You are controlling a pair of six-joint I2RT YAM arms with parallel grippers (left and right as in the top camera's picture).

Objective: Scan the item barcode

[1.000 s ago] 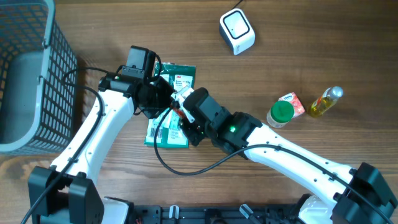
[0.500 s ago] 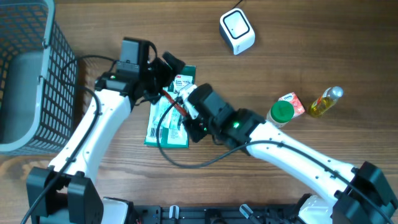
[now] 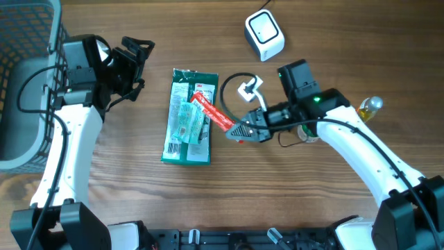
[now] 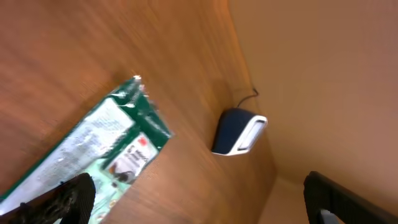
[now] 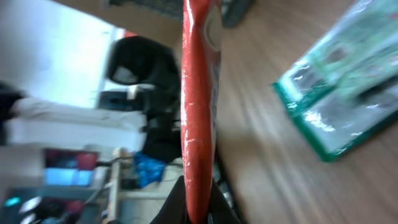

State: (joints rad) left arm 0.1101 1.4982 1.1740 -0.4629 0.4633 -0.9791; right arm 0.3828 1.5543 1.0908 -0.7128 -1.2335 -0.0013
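1. From above, the left gripper [image 3: 133, 64] hangs between the basket [image 3: 62, 76] and the green packet [image 3: 182, 132], jaws spread wide and empty. The right gripper [image 3: 237, 130] is clamped on one end of the red packet [image 3: 210, 111], which slants over the green packet. The scanner [image 3: 264, 35] stands well apart.
2. At the left wrist, dark fingers [image 4: 59, 199] stand apart, with the green packet and scanner beyond them.
3. At the right wrist, the red packet shows edge-on, pinched at its lower end.
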